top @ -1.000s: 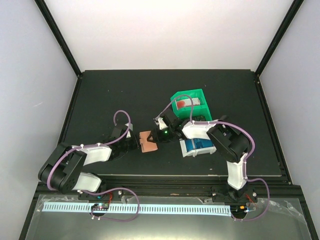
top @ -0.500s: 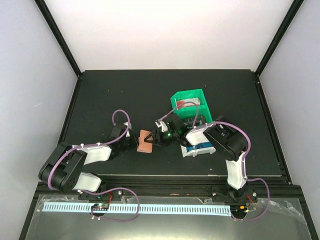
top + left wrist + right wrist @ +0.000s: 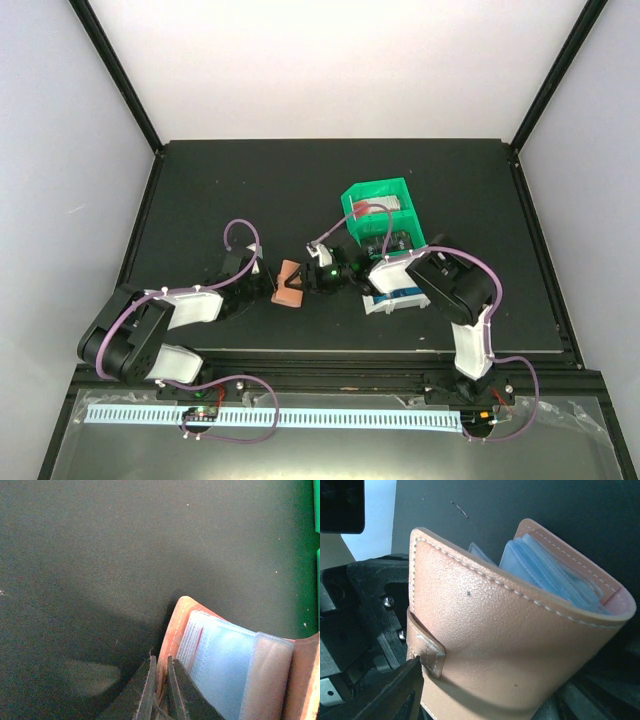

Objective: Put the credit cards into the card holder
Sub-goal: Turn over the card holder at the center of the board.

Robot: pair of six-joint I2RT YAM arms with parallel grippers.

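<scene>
Card holder (image 3: 290, 283) sits half-folded between the arms, long axis near-to-far. Left gripper (image 3: 160, 677) is clamped on its cover. Right gripper (image 3: 308, 281) straddles it from the right, jaws apart.

Desk (image 3: 220, 190): dark, matte and flat, with a black frame round it and pale walls on three sides of me.
Right of middle, farther back: green tray (image 3: 352, 196), sitting flat on the desk.
Near right: blue-and-white piece (image 3: 398, 296), just nearer than the green tray and partly under my right arm; I cannot tell what it is.
Middle: card holder (image 3: 289, 284), salmon-orange, open, with its lower edge on the desk, left of the blue-and-white piece.
</scene>
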